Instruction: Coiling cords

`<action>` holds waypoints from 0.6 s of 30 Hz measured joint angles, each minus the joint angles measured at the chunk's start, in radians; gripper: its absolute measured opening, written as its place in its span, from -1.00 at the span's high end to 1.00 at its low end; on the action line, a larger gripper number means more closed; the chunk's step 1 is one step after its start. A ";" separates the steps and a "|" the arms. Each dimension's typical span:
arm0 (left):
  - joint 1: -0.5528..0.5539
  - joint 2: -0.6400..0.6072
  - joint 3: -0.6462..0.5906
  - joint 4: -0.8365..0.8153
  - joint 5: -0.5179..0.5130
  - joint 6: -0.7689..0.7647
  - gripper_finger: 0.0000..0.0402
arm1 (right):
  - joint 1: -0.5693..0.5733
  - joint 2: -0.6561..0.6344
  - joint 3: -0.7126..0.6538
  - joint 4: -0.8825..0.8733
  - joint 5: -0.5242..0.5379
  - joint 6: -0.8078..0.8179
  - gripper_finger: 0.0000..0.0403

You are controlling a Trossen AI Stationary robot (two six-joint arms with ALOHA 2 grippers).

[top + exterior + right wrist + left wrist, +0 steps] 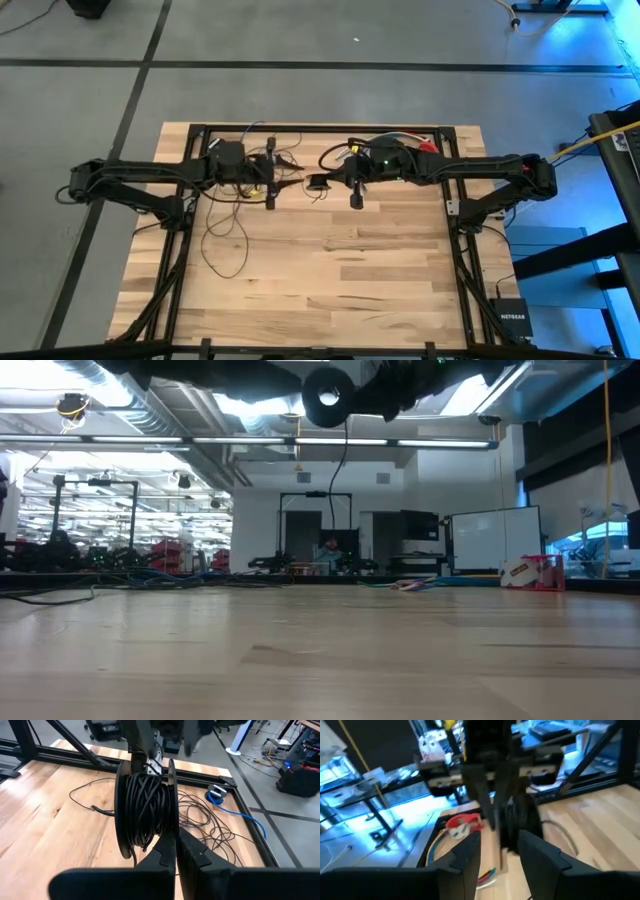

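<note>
Cords [142, 807] wound on black spool [121, 815], rim pinched by closed right end effector [175, 845]; left end effector [497, 850] part-open, empty.

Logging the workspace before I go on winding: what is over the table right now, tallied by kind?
Cord spool, partly wound with dark cord: 1
Loose dark cord lying in loops on the table: 1
Bundle of multicoloured wires at the table's far edge: 1
Robot end effectors, left and right: 2
Total: 5

Bright overhead light, left wrist blurred
</note>
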 joint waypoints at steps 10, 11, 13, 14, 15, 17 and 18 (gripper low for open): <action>0.054 0.017 0.000 0.020 0.135 -0.048 0.38 | 0.000 0.000 0.000 0.003 -0.014 -0.012 1.00; 0.056 0.021 0.000 0.022 0.134 -0.047 0.38 | 0.000 0.000 0.000 0.003 -0.028 -0.020 1.00; 0.056 0.037 0.000 0.022 0.128 -0.027 0.38 | 0.000 0.000 0.000 0.008 -0.040 -0.023 1.00; 0.054 0.045 0.000 0.027 0.127 -0.010 0.38 | 0.000 0.000 0.000 0.014 -0.042 -0.022 1.00; 0.052 0.053 0.000 0.034 0.126 0.012 0.38 | 0.000 0.000 0.000 0.015 -0.044 -0.020 1.00; 0.051 0.067 0.000 0.059 0.124 0.038 0.38 | 0.000 0.000 0.000 0.024 -0.053 -0.020 1.00; 0.051 0.073 0.000 0.074 0.121 0.045 0.38 | 0.000 0.000 0.000 0.029 -0.055 -0.020 1.00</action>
